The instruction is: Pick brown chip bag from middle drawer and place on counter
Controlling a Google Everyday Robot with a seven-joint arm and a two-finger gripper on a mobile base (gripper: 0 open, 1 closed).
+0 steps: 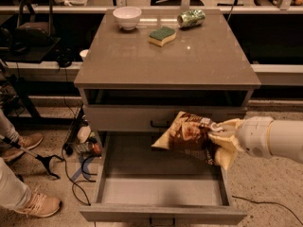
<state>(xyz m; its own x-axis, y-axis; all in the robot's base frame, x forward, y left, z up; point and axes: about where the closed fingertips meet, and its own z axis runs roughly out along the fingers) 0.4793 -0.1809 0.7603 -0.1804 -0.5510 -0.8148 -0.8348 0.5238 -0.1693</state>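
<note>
The brown chip bag point(187, 135) hangs in the air above the right side of the open middle drawer point(161, 186), in front of the shallow drawer front. My gripper point(217, 129) comes in from the right on the white arm and is shut on the bag's right end. The drawer's grey floor is bare beneath the bag. The counter point(165, 56) is the broad grey-brown top above the bag.
On the counter stand a white bowl point(127, 17), a green-yellow sponge point(162, 35) and a green can point(191, 18) lying on its side. A person's legs and shoes point(28, 202) are at the left, with cables on the floor.
</note>
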